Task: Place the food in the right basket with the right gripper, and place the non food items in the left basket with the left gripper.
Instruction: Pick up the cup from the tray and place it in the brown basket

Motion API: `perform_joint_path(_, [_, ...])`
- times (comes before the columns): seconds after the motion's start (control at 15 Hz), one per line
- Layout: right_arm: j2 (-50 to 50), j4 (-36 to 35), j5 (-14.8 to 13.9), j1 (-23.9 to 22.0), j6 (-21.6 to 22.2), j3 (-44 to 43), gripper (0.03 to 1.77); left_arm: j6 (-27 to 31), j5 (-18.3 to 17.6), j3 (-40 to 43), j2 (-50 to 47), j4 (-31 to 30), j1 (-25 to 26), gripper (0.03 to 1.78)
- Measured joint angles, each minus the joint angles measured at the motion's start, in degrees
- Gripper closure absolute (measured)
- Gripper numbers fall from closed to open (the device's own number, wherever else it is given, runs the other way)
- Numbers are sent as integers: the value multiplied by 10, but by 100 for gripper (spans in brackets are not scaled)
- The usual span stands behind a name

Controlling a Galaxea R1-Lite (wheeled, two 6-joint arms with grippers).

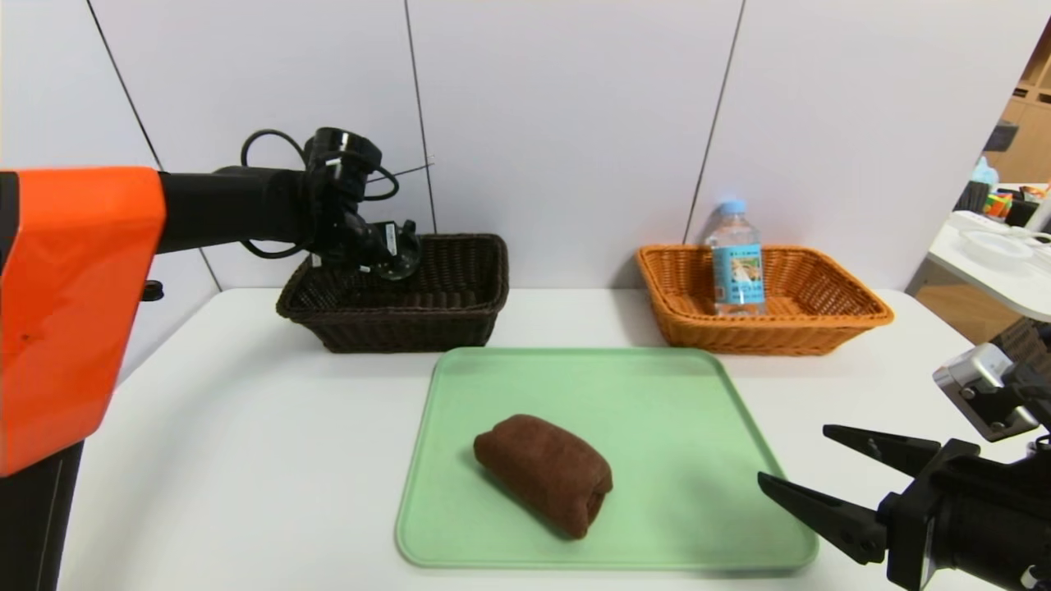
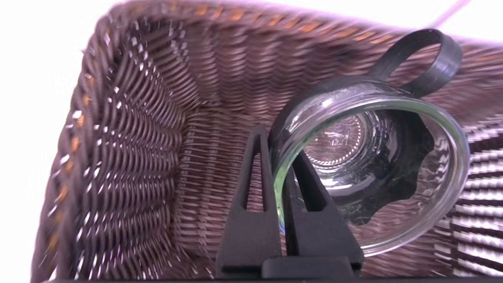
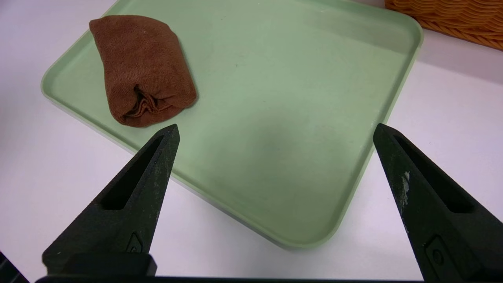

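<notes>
Green tray (image 1: pixel 657 460); brown cloth (image 1: pixel 546 472); dark-brown woven basket (image 1: pixel 402 328); orange woven basket (image 1: pixel 772 335).

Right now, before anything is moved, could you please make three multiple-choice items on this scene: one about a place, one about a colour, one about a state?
1. Where is the water bottle?
A) On the green tray
B) In the orange-brown basket
C) In the dark basket

2. Which colour is the rolled cloth?
A) Brown
B) Blue
C) White

3. What is the state of the left claw?
A) Wide open, holding nothing
B) Closed on the cloth
C) Closed on the glass cup's rim

Right letters:
1: B, the bottle stands inside the orange-brown basket.
2: A, the cloth on the green tray shows brown all over.
3: C, the left claw pinches the wall of the glass cup at its rim, over the dark basket.
</notes>
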Motion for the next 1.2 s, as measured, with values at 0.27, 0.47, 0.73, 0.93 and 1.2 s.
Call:
perform_joint_path(0.27, [0, 1, 0, 0, 0, 1, 10, -1, -5, 0, 23, 2, 1, 170])
perform_joint_path(0.47, [0, 1, 0, 0, 0, 0, 10, -1, -5, 0, 32, 5, 3, 170])
perform_joint_path(0.73, [0, 1, 0, 0, 0, 0, 10, -2, -6, 0, 38, 12, 3, 170])
perform_joint_path(0.93, [0, 0, 0, 0, 0, -1, 10, -3, -6, 0, 40, 14, 3, 170])
perform_joint_path(1.2, [1, 0, 0, 0, 0, -2, 10, -3, -6, 0, 39, 14, 3, 170])
